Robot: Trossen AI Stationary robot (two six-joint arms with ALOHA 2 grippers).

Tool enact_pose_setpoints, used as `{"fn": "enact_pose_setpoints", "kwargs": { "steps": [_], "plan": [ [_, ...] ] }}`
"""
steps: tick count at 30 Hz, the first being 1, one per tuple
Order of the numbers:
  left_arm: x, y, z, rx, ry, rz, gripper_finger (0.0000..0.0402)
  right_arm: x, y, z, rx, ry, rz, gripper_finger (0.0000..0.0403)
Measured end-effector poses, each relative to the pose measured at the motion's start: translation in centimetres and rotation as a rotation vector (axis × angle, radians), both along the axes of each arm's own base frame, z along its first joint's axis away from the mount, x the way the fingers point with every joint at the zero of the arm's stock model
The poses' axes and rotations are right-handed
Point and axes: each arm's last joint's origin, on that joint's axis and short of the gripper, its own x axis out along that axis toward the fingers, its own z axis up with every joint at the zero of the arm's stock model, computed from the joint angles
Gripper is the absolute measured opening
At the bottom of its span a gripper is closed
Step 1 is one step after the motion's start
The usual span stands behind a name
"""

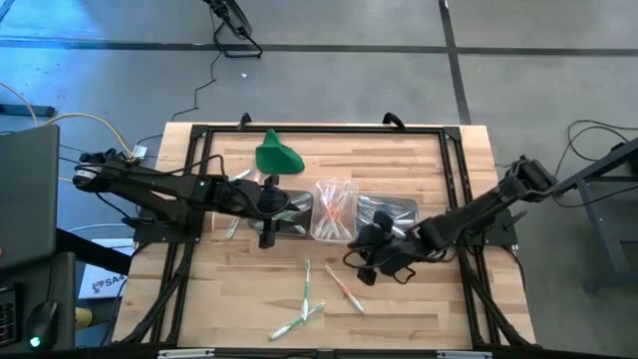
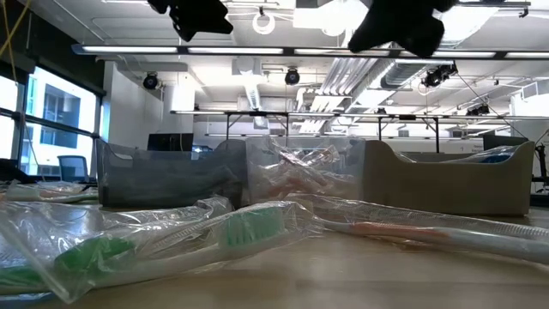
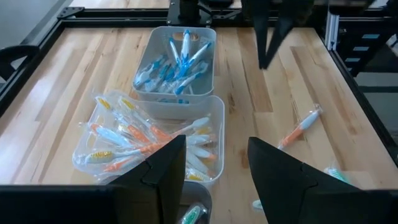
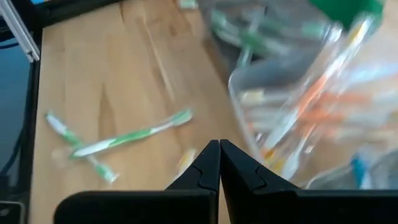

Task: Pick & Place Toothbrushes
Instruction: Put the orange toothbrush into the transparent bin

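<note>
Toothbrushes, thin whitish plastic sticks in clear wrappers, lie in two places: sorted into three small rectangular tubs at the middle of my pale wooden table [image 1: 419,299], and loose on the bare boards nearer the front edge. The middle tub [image 3: 214,112] holds the orange-handled toothbrushes [image 3: 130,140]. The tub beyond it from my left wrist [image 3: 149,56] holds the blue-handled ones [image 3: 174,59]. The tub on my left side [image 1: 299,204] sits under my left gripper, and I can only make out a bit of green in it.

Loose on the table are several green-handled toothbrushes [image 1: 304,294], crossing each other near the front edge, and one orange-handled toothbrush [image 1: 344,290] just to their right. From table height, a wrapped green one [image 2: 249,227] lies close to the camera.

My left gripper [image 1: 269,235] hangs over the left-hand tub with its two dark fingers [image 3: 158,168] partly open and nothing between them. My right gripper [image 1: 367,274] hovers just in front of the right-hand tub, near the loose orange toothbrush; its fingers [image 4: 202,171] are pressed together with nothing between them.

A solid green cloth-like lump [image 1: 277,157] rests on the table behind the tubs, apart from them.
</note>
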Motion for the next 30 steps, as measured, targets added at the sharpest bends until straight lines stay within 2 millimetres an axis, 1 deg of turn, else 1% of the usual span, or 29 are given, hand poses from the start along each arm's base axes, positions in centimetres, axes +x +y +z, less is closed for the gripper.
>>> {"fn": "enact_pose_setpoints", "kwargs": {
  "steps": [3, 7, 15, 18, 23, 26, 30],
  "plan": [
    [0.0, 0.0, 0.0, 0.000, 0.000, 0.000, 0.0167, 0.1, 0.7, -1.0, 0.069, 0.032, -0.028, 0.0003],
    [0.0, 0.0, 0.0, 0.017, 0.000, -0.008, 0.0167, 0.2, 1.5, -2.4, 0.109, 0.072, -0.068, 0.0003],
    [0.0, 0.0, 0.0, 0.026, 0.003, -0.013, 0.0167, 0.6, 3.1, -5.2, 0.230, 0.172, -0.096, 0.0003],
    [0.0, 0.0, 0.0, 0.027, 0.003, -0.013, 0.0167, 1.1, 4.1, -5.4, 0.254, 0.200, -0.070, 0.0003],
    [0.0, 0.0, 0.0, 0.042, 0.003, -0.020, 0.0167, 2.9, 5.8, -5.0, 0.284, 0.255, -0.019, 0.0003],
    [0.0, 0.0, 0.0, 0.049, 0.003, -0.023, 0.0167, 3.5, 6.3, -5.5, 0.275, 0.322, -0.017, 0.0003],
    [0.0, 0.0, 0.0, 0.049, 0.003, -0.023, 0.0167, 3.9, 6.6, -6.3, 0.278, 0.397, -0.062, 0.0003]
  ]
}}
